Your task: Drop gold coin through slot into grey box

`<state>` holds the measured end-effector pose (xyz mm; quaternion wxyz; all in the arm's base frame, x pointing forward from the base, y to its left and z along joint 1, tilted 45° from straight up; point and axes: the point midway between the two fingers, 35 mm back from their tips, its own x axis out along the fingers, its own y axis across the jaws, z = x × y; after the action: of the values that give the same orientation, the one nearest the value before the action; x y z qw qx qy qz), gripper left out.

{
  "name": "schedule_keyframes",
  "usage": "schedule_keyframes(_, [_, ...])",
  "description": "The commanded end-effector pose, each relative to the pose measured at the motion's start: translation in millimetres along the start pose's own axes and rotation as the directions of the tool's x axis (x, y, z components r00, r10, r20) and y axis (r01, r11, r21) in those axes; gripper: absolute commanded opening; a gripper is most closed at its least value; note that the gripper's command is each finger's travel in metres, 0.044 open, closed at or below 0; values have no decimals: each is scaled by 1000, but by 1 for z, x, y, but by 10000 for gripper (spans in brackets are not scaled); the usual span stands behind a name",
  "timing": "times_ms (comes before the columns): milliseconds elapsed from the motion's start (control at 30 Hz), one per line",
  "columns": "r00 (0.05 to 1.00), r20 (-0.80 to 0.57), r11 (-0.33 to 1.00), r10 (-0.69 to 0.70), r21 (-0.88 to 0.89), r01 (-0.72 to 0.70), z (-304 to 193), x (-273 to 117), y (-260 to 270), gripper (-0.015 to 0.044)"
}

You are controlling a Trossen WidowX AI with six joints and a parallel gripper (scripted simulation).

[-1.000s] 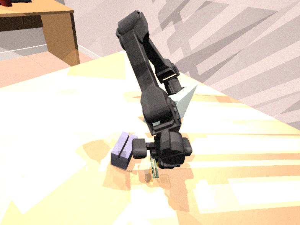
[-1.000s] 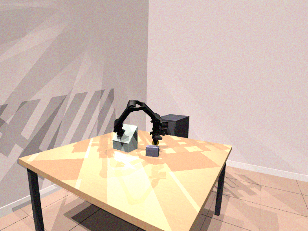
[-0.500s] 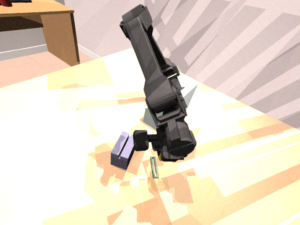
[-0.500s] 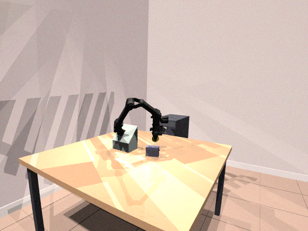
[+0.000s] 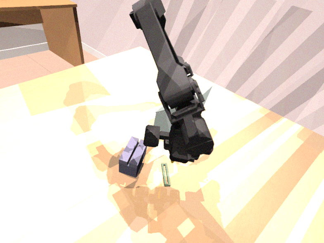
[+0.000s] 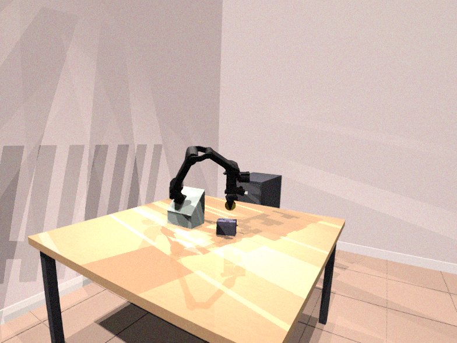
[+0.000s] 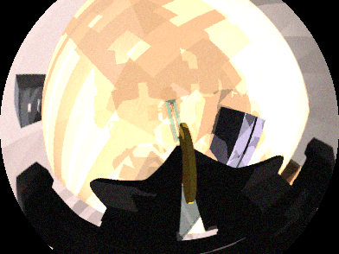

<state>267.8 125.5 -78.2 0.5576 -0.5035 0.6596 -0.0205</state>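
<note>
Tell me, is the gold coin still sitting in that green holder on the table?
No. The green holder lies bare, while the gold coin is pinched edge-on in the hand.

Dark six-joint arm (image 6: 206, 154) arched high, wrist pointing down, black parallel-jaw gripper (image 6: 230, 204) clamped on thin gold coin (image 7: 187, 161) (edge-on), held aloft

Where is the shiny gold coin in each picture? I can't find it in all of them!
Top: almost hidden under the black gripper; only a tiny gold speck shows at its lower edge.
Exterior: thin round gold coin, pinched at the gripper's tip, above the table.
Wrist: centre, edge-on gold strip between the fingers.
Shared landmark: the grey slotted box.
</note>
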Motion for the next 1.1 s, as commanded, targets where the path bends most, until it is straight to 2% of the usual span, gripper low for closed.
schedule_keyframes(0, [1000,4,994,3,113,-4,-3,-2,0,0])
schedule_keyframes(167, [1000,4,973,3,229,-4,-6,-2,-1,0])
schedule_keyframes(1067, [1000,10,973,7,232,-9,-9,-3,-55,0])
